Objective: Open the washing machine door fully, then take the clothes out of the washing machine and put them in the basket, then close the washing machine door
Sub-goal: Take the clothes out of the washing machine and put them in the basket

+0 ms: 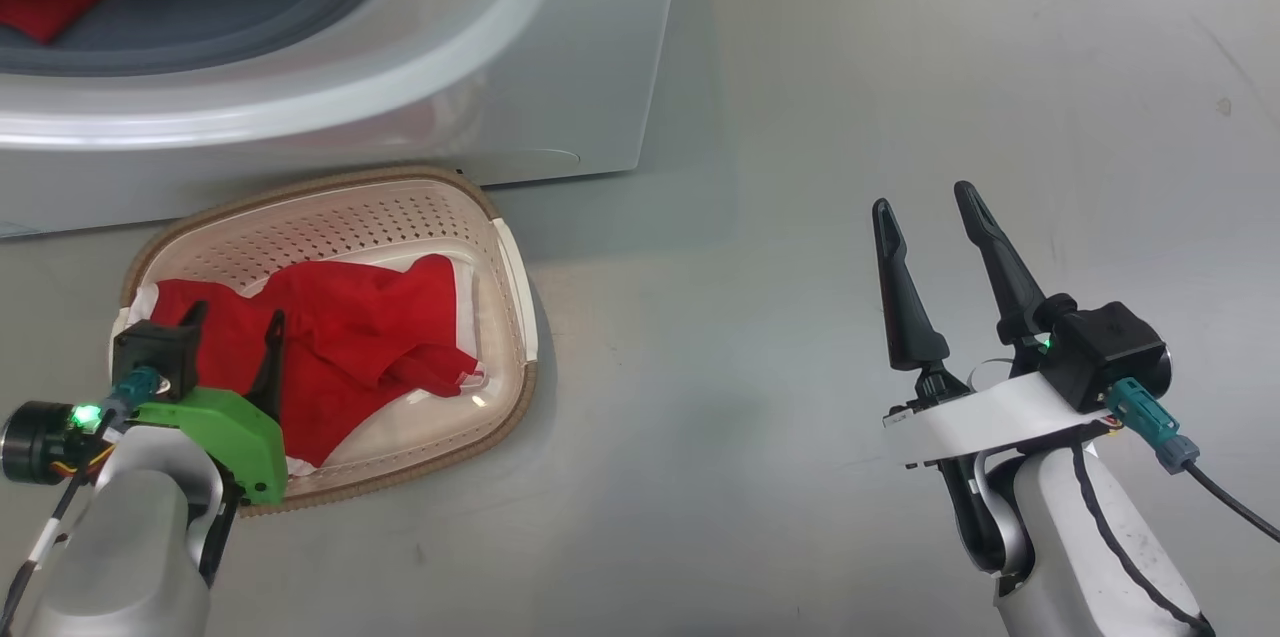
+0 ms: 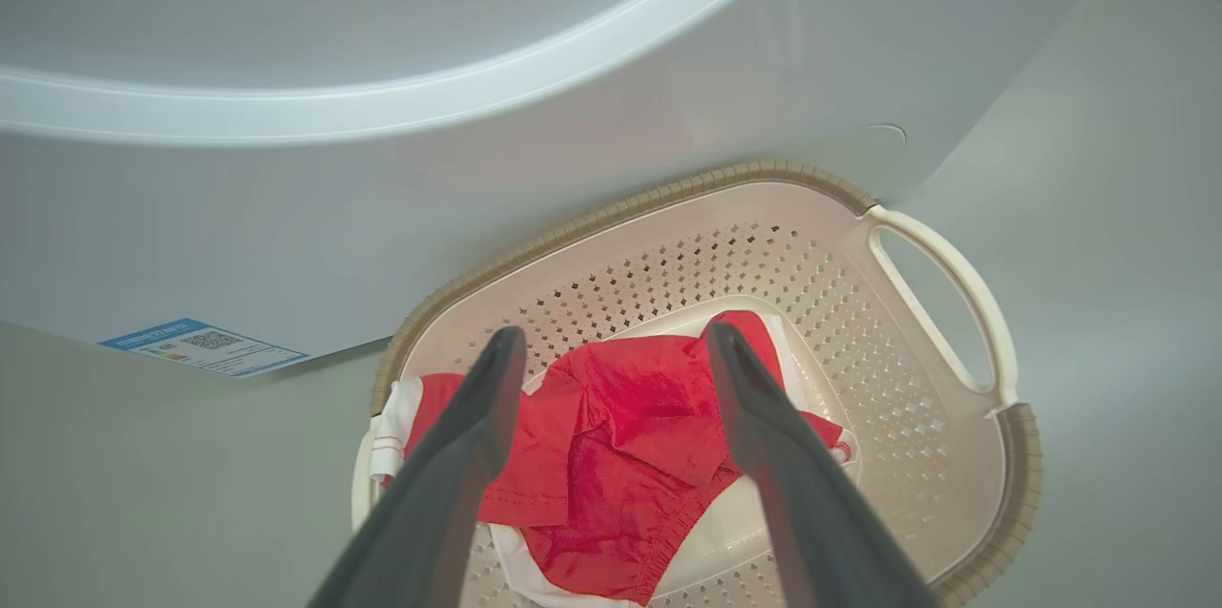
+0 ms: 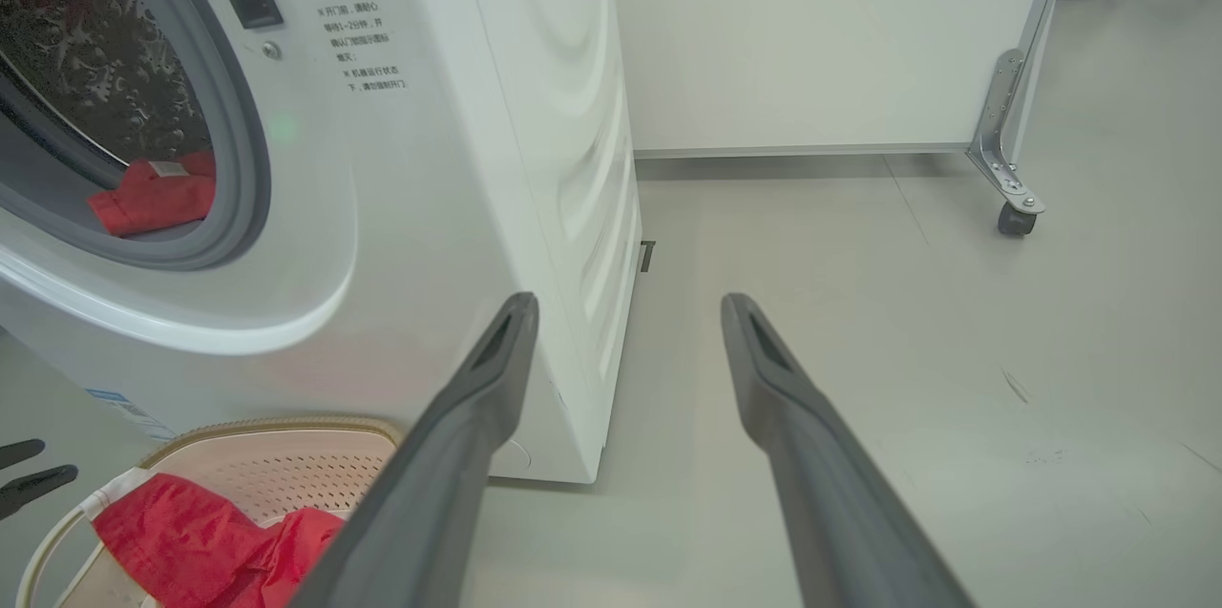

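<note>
My left gripper (image 2: 613, 333) is hovering, fingers spread and empty, over the red jersey (image 2: 621, 436) in the basket (image 2: 1021, 474), while my right gripper (image 1: 922, 197) is hanging likewise spread.

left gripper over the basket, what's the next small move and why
Probably lift the left gripper straight up and clear of the basket, ready to head for the washing machine. Its jaws stand open over the red jersey lying in the basket, so that one looks delivered, while a second jersey lies inside the machine's opening.
</note>
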